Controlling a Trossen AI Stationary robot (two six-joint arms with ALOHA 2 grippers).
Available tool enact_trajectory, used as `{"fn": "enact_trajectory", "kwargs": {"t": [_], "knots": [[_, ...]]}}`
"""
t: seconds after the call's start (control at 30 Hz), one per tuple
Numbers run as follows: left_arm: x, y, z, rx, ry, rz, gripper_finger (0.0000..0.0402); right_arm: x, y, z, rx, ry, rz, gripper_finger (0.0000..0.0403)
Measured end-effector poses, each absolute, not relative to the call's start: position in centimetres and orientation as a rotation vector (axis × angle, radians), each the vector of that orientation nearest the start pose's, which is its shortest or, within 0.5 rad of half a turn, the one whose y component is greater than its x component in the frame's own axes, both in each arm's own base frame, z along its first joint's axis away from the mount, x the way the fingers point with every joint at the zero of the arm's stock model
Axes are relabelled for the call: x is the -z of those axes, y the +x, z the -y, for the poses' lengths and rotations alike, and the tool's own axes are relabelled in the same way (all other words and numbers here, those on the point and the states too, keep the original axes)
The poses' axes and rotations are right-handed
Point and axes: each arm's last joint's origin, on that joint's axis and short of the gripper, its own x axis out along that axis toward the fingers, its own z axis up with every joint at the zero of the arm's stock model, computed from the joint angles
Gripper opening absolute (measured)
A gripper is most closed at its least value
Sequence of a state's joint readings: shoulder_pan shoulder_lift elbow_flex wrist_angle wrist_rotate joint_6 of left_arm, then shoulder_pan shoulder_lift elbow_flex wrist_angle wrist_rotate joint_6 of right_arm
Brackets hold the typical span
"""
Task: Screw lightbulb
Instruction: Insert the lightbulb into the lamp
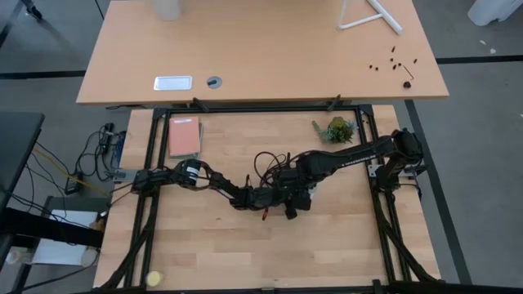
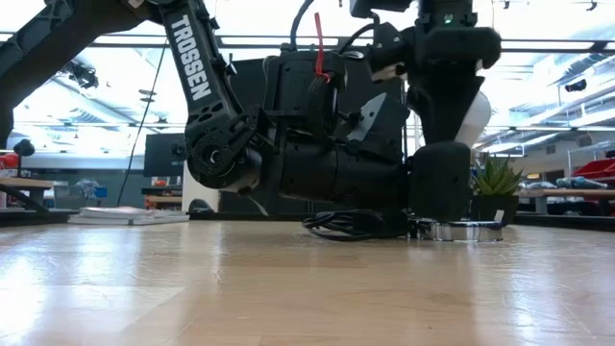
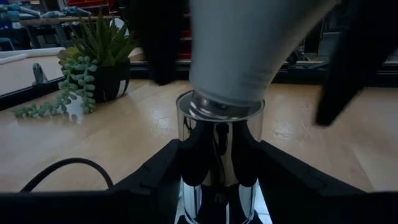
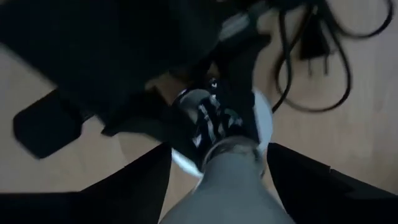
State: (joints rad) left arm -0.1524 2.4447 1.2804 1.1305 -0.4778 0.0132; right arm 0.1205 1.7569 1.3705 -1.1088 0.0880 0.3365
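pale wooden boards of the desk (image 1: 204, 245) carry everything, both arms meeting near its middle. the lightbulb (image 3: 249, 43) stands base-down in the shiny socket (image 3: 219, 134), its grey neck seated at the socket's rim, white glass rising between the fingers of the right tool (image 4: 217, 180), which comes from above and is partly open around the bulb. directly beneath that, the left tool (image 3: 217, 180) sits low on the desk, its fingers hugging the chrome socket on both sides. just behind the left tool a black cord (image 2: 351, 226) coils on the wood. farther beyond stands a small potted plant (image 3: 93, 68), and past the left arm lies a pink book (image 1: 185, 136).
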Motion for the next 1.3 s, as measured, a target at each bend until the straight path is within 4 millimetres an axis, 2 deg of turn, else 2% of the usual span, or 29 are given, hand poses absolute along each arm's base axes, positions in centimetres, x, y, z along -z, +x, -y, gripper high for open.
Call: {"fn": "enact_trajectory", "kwargs": {"t": [0.37, 0.73, 0.83, 1.03, 1.3], "knots": [[-6.9, 46.4, 5.8, -0.324, 0.023, -0.037, 0.0184, -23.4, 33.2, -2.9, 0.146, 0.065, -1.389, 0.0311], [-6.9, 46.5, 5.8, -0.322, 0.025, -0.040, 0.0184, -27.1, 31.9, -2.8, 0.142, 0.071, -1.313, 0.0319], [-6.9, 46.5, 5.8, -0.322, 0.025, -0.040, 0.0184, -27.7, 31.3, -3.3, 0.135, 0.051, -1.333, 0.0318], [-6.9, 46.5, 5.8, -0.322, 0.026, -0.040, 0.0184, -27.6, 30.6, -4.9, 0.127, -0.064, -1.366, 0.0318], [-6.9, 46.5, 5.8, -0.322, 0.026, -0.040, 0.0186, -27.6, 30.5, -5.4, 0.145, -0.131, -1.356, 0.0313]]}}
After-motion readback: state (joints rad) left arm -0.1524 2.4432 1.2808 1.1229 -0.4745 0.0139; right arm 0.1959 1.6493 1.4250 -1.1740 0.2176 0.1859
